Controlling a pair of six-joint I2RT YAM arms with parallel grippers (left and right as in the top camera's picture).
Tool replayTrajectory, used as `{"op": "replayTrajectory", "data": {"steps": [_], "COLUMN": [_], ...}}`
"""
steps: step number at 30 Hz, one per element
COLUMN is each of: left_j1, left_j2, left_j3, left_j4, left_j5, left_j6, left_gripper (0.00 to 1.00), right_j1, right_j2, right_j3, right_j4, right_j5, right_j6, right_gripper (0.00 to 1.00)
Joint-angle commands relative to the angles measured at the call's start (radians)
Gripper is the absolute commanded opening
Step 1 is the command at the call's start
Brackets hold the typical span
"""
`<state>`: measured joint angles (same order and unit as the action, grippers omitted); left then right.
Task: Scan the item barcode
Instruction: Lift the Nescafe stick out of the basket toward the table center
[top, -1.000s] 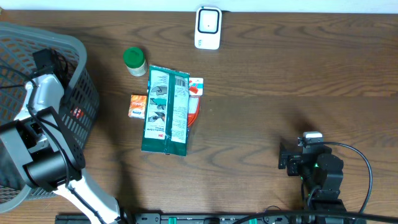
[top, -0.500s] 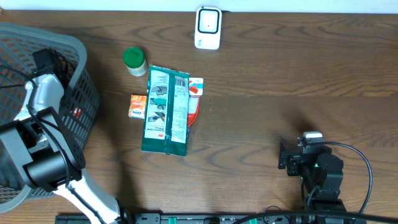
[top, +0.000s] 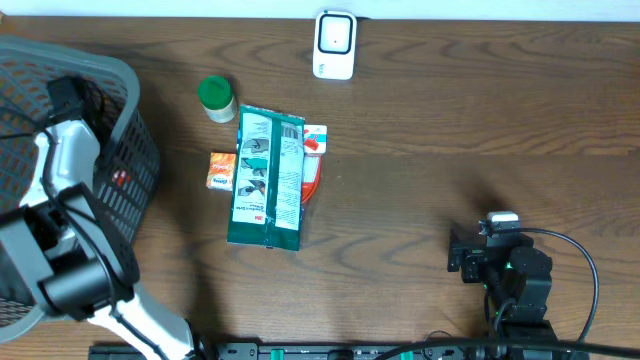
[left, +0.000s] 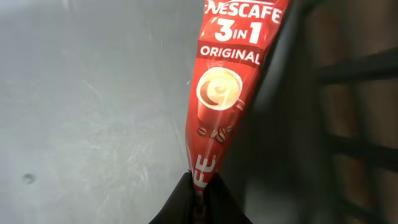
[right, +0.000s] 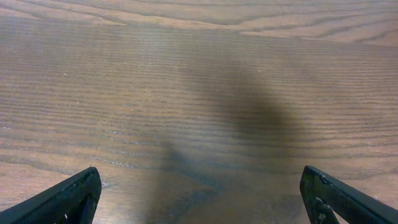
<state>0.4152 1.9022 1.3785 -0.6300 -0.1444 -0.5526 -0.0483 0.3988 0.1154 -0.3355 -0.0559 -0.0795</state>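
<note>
A red Nescafe 3-in-1 sachet (left: 229, 81) fills the left wrist view, lying along the dark mesh wall inside the grey basket (top: 122, 75). My left gripper (left: 200, 194) is shut on the sachet's lower end, with both black fingers pinching it. From overhead a bit of red (top: 122, 179) shows through the basket mesh beside the left arm. The white scanner (top: 334, 44) stands at the table's far edge. My right gripper (right: 199, 180) hangs open over bare wood at the lower right, holding nothing.
A green-lidded jar (top: 215, 98), a small orange box (top: 221, 170) and a long green packet (top: 267, 180) lying over a red-and-white item (top: 315, 140) sit mid-table. The right arm (top: 510, 268) rests near the front edge.
The left gripper's fingers have closed the last bit onto the sachet, and the left arm has shifted slightly in the basket. The right arm has not moved.
</note>
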Motion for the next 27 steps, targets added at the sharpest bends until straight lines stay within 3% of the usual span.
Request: {"op": "replayTrajectory", "data": {"steps": [1,14,22,27], "left_j1": [-0.002,-0.002,-0.002,-0.002], "left_j2": [-0.114,-0.473,-0.682,-0.756], "left_j3": [0.000,0.000,0.000,0.000], "left_j4": [0.005,0.018,0.082,0.146], "left_j5": [-0.013,0.013,0.174,0.377], "left_j6": [-0.003,-0.003,-0.003,-0.002], "left_gripper": [0.07,0.08,0.07,0.08], "right_j1": [-0.003,-0.003,-0.003,-0.003], "right_j2": [-0.001,-0.001,-0.001,-0.001], "right_j3": [-0.002,-0.002,-0.002,-0.002], "right_j4": [0.003,0.005,0.007,0.008], "right_j5": [-0.004,-0.004,-0.004,-0.004], "right_j6": [0.015,0.015,0.015,0.015], "right_gripper": [0.99,0.99,0.99,0.99]}}
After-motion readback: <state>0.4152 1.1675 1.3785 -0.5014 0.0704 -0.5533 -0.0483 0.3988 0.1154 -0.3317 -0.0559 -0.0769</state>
